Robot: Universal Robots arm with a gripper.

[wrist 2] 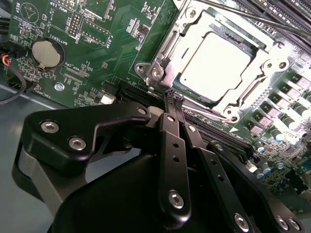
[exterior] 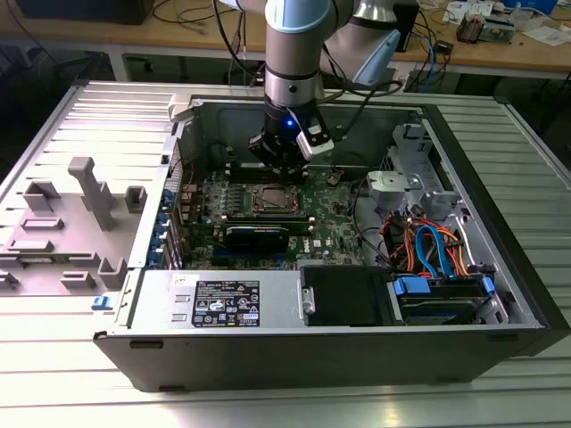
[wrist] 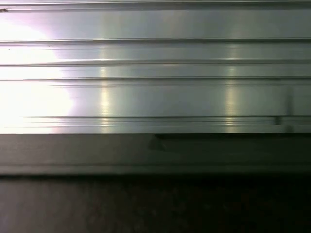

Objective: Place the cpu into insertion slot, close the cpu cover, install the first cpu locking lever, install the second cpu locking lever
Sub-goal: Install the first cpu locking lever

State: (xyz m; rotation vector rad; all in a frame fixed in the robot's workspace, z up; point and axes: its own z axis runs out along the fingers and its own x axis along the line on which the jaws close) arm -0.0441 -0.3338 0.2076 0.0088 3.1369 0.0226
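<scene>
Gripper (wrist 2: 173,104): black fingers pressed tight together w/ nothing between them, tips just above the board edge beside the socket. In the exterior view the gripper (exterior: 284,169) hangs right over the socket area, inside the open pc case (exterior: 500,241).
Cpu (wrist 2: 214,60): flat silvery square, already lying in the insertion slot (wrist 2: 163,48). It looks level, not tipped.
Cpu cover (wrist 2: 265,80): thin metal frame w/ a big hole in the middle. It seems to lie down around the chip, but the glare is strong, so I am not sure it is fully shut.
Locking levers: thin wire bars along the socket sides; I can't tell if they are hooked or loose.
How it handles: chip is small, light, stiff and smooth on top, so prob slippery. Its underside and the socket contacts are easy to hurt, so hold it by the side edges only, soft squeeze, keep it flat. Cover is thin but stiff metal; push on the frame, not on the chip. Levers are springy wire; catch them at the bent end.
Motherboard (wrist 2: 102,58): green, w/ a round coin battery (wrist 2: 47,52) well apart from the socket.
First wrist view: ribbed shiny metal table (wrist: 155,73) w/ a dark strip below.
</scene>
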